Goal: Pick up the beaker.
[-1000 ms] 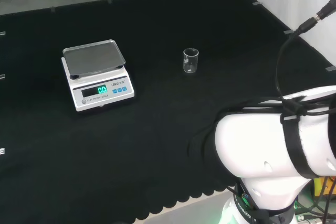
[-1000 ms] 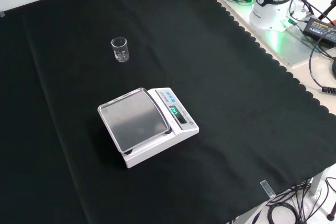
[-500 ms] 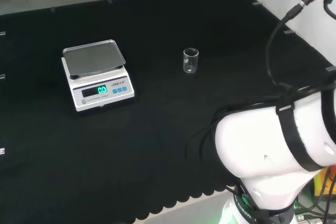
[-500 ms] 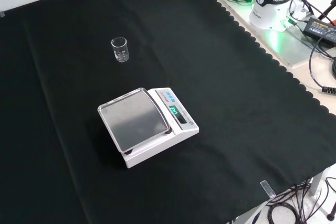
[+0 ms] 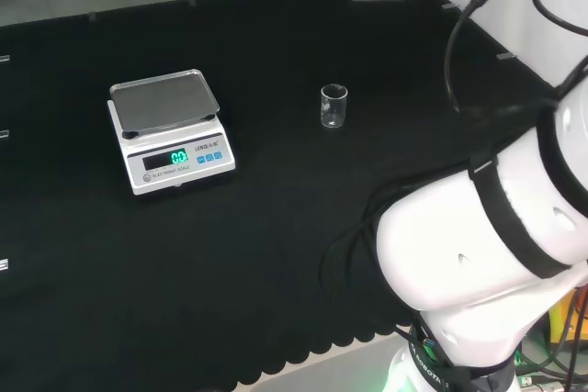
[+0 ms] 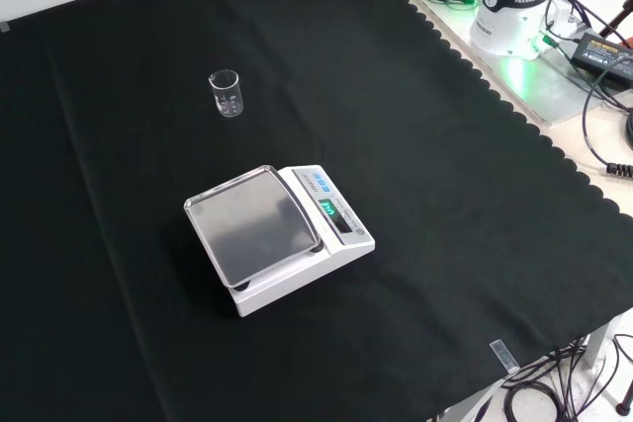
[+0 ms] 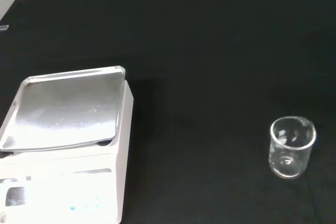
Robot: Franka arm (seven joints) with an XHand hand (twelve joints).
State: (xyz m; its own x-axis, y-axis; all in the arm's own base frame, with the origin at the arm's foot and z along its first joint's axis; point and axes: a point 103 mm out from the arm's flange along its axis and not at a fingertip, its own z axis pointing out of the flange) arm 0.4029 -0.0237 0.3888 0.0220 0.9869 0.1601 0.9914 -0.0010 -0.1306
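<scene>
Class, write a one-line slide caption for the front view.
A small clear beaker stands upright on the black cloth, apart from a white scale with an empty metal pan.

I see the beaker (image 5: pixel 333 106) upright and alone on the cloth (image 5: pixel 276 227), bare cloth all round it. The scale (image 5: pixel 168 140), my only obstacle, stands well apart at its 9 o'clock in the head view.

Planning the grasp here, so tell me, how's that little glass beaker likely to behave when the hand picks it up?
The beaker looks like clear, smooth glass, so probably rigid, slippery and breakable. It appears empty and small, so likely light. It stands upright and taller than wide on the black cloth, so a sideways nudge could tip it.
</scene>
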